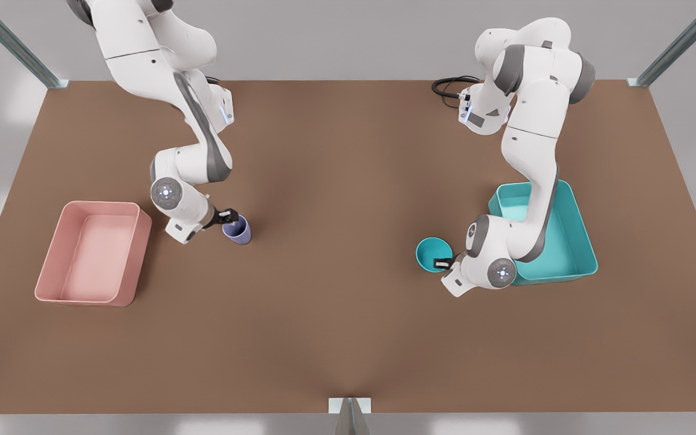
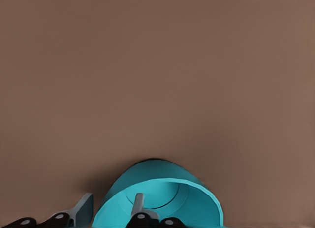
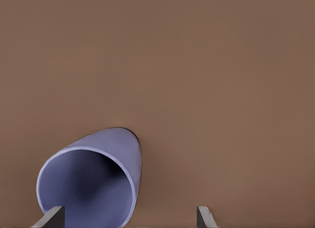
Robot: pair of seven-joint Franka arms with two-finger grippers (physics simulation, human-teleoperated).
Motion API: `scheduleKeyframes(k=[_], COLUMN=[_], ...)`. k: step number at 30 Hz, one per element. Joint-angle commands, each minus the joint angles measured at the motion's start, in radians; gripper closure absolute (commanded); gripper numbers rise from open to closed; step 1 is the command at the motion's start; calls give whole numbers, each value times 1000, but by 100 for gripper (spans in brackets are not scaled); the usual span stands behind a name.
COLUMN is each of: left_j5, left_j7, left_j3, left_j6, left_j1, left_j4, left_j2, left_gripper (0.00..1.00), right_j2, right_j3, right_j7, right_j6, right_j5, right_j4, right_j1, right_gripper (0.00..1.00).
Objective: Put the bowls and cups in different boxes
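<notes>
The left claw (image 1: 443, 263) straddles the teal bowl (image 1: 432, 253) rim beside the teal box (image 1: 571, 241). The right claw (image 1: 228, 215), spread, straddles the cup (image 1: 237, 230). Next it should squeeze.

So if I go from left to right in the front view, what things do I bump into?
pink box → right gripper → lavender cup → teal bowl → left gripper → teal box

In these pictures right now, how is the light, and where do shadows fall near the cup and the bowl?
Front view: soft, even light, no glare on the table; faint shadows under both arms. Left wrist view: a thin dark shadow hugs the bowl, not yet held by the left gripper. Right wrist view: the cup is darker deep inside, with a slim shadow at its base; the right gripper straddles it.
</notes>
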Motion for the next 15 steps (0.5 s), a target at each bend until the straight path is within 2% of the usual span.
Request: scheduleKeyframes(k=[1,9,12,15], left_j5=[-27,-26,-21,-6], left_j7=[73,67,65,30], left_j3=[0,5,24,100], left_j6=[6,-67,-191,-311], left_j1=[0,0,2,60], left_j4=[0,20,27,23], left_j2=[-3,-26,-92,-233], left_gripper=[79,79,79,79], right_j2=[5,65,85,106], right_j3=[0,0,2,2], right_j7=[70,70,70,70], right_j6=[90,141,167,178], right_j5=[2,2,2,2], right_j4=[-15,-24,-32,-32], right_j1=[4,4,4,4], right_gripper=[0,0,0,0])
